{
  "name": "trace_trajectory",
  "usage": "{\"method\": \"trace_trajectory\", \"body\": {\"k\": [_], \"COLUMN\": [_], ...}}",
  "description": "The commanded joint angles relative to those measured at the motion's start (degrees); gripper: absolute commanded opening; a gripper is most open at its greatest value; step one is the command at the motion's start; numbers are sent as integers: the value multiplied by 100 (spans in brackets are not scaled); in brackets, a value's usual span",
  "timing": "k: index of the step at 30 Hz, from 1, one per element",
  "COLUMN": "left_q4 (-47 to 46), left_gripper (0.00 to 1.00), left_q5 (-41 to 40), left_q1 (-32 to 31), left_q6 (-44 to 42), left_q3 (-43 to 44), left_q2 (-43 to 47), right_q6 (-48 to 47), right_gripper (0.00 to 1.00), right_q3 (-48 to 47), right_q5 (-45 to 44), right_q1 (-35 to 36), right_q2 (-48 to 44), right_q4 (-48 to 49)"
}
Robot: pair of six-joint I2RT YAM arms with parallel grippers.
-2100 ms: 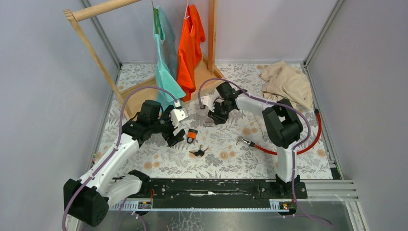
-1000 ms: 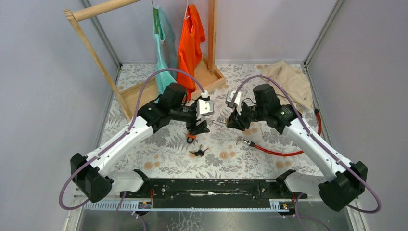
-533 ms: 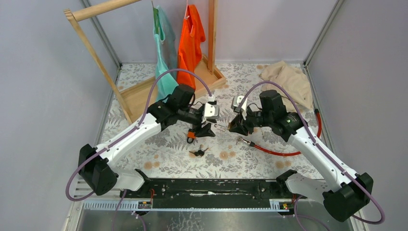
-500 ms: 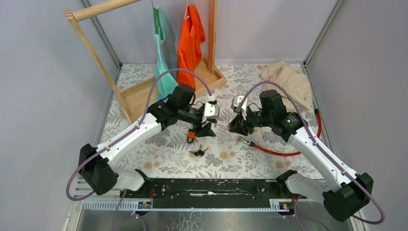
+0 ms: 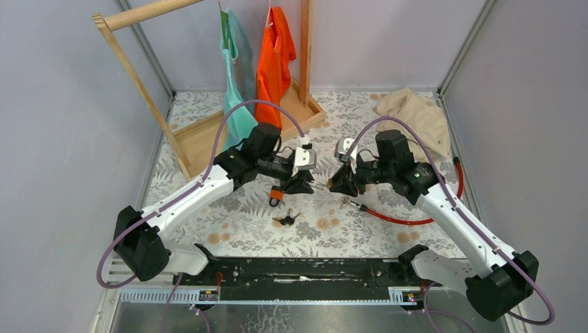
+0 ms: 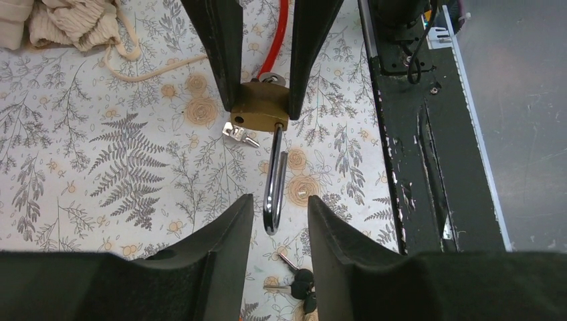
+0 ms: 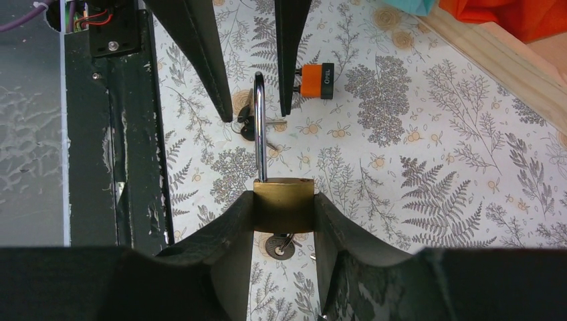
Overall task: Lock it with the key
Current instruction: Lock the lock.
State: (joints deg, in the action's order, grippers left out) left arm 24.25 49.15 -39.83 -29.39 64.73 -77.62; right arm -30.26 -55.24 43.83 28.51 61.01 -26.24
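Observation:
My right gripper [image 7: 283, 194] is shut on the body of a brass padlock [image 7: 283, 200], held in the air. A key [image 7: 279, 246] sticks in the padlock's underside, behind my fingers. The chrome shackle [image 6: 274, 180] points at my left gripper [image 6: 279, 200] and looks open, its shorter leg ending short of the body. The left fingers stand on either side of the shackle's tip with a small gap on each side. From above, the left gripper [image 5: 305, 184] and the right gripper [image 5: 335, 186] face each other over the mat.
An orange padlock [image 5: 277, 193] and a bunch of black-headed keys [image 5: 286, 220] lie on the floral mat below the grippers. A red cable [image 5: 409, 218] curls at the right, a beige cloth [image 5: 412, 118] lies back right. A wooden rack [image 5: 208, 135] with shirts stands back left.
The left gripper has swung in to the middle and the right one has risen, the two now facing each other. My left jaws have narrowed round the shackle tip. The right gripper has kept its hold on the brass padlock.

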Motion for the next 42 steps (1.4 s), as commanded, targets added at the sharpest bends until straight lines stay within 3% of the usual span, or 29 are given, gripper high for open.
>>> {"method": "trace_trajectory", "body": {"k": [1,22,29,31,37,39,42], "left_q4": [-351,-351,-351,-443,-1333,-1557,-1421], "left_gripper": [41,20,0,0,0,0,0], "left_q5": [130,184,195,184,662,908,1065], "left_q1": [-42,-121,-122,-109,322,467,498], "left_q6": [172,405,412,529,1601,1875,1946], "left_q3": [52,249,178,133,-225,-240,30], "left_q2": [6,-207,-109,-35,336,388,343], "right_q6": [78,69,131,215,175,23,-114], "right_gripper": [0,0,1,16,89,98,100], "right_q3": [-9,-8,-135,-229,-651,-929,-1337], "right_q5": [286,380,409,396,114,13,52], "right_q1": [-24,-28,-29,-25,-24,-27,-26], "right_q2": [-142,61,156,150,104,131,239], "right_q4": [268,215,137,145,-57,-232,-486]}}
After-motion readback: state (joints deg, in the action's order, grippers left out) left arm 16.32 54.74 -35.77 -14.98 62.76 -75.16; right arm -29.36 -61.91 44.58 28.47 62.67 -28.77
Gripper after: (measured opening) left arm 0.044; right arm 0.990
